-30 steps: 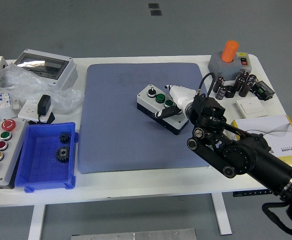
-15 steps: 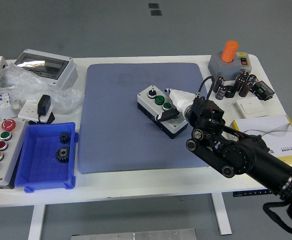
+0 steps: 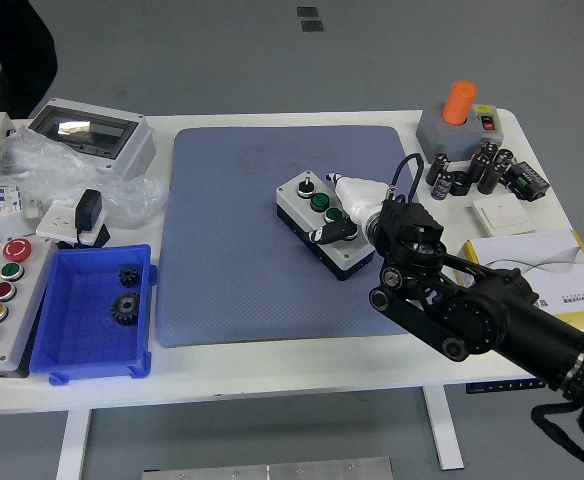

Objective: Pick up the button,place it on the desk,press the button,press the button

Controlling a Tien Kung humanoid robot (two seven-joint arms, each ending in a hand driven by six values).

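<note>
- The white-topped, black-based button box (image 3: 321,221) lies tilted on the blue-grey textured mat (image 3: 232,250), slightly toward 3 o'clock of the mat's middle.
- The black right hand (image 3: 347,222) reaches in from 4 o'clock, a dark fingertip (image 3: 330,232) curled over the box top beside the green buttons; contact is unclear.
- A blue plastic tray (image 3: 72,340) with two dark gears sits at 8 o'clock.

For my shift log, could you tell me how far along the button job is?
Done: the button box lies on the blue mat. In hand: the right hand has a finger over its green buttons; contact is unclear. Left: whatever presses remain.
</note>
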